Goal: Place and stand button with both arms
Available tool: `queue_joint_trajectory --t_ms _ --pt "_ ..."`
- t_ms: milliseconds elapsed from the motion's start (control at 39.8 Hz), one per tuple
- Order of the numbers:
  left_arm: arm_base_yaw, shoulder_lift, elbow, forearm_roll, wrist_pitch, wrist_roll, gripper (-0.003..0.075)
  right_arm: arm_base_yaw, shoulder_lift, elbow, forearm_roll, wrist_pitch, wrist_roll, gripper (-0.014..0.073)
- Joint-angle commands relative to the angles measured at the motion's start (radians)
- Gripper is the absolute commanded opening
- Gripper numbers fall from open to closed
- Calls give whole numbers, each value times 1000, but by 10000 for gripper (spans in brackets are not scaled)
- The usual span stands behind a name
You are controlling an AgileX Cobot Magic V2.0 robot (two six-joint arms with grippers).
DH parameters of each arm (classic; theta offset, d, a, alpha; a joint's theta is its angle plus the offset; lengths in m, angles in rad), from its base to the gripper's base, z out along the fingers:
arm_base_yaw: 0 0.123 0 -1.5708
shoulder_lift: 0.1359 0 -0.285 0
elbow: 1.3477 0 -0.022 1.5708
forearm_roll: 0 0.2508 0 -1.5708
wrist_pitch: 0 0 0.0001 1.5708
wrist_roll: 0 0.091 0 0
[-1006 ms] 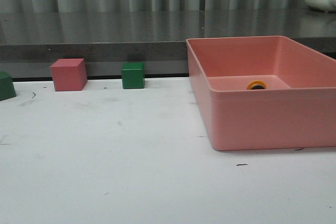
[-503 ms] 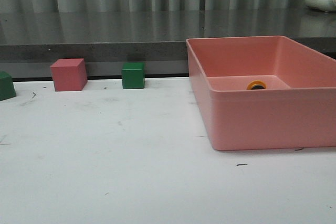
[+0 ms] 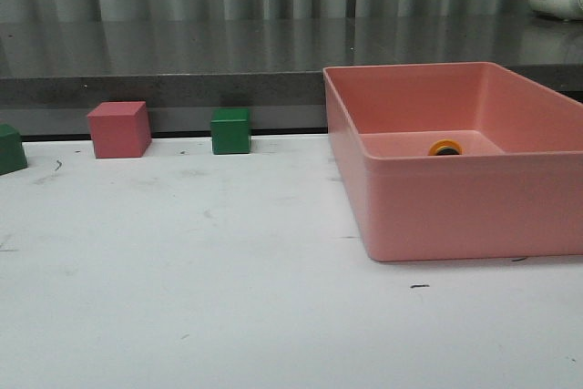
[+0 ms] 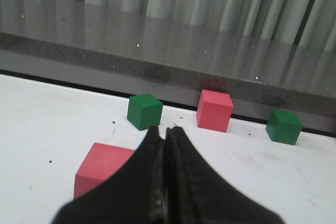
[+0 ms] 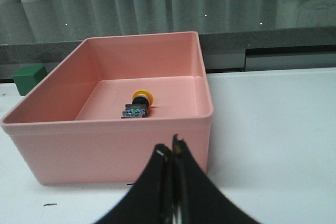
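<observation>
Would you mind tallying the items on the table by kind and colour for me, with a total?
Green cubes: 2
Pink cubes: 2
Pink bin: 1
Yellow-capped button, lying in the bin: 1
Total: 6

white table [image 3: 228,298]: pink bin [image 3: 474,207], cubes [image 3: 119,129]

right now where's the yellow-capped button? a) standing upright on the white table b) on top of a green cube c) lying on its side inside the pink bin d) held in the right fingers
c: the right wrist view shows the button lying on its side on the floor of the pink bin, untouched.
</observation>
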Motion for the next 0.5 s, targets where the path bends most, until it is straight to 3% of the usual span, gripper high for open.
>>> queue_joint_trajectory --t_ms 0,75,252,352,478 --pt "-6 -23 7 -6 -166 -3 -20 -5 -18 -5 0 -99 -7 -61" --pt "-6 -23 -3 -6 -214 -3 -20 -5 -18 -17 0 -94 -7 -61" --pt "-6 -9 -127 60 -182 -3 -20 -5 -18 -112 0 -43 -7 -60" --pt "-6 39 -237 155 -92 -3 -20 -5 5 -185 0 27 -7 -60" --pt "-6 152 -351 162 28 -3 -20 -5 100 -289 0 129 -7 -60"
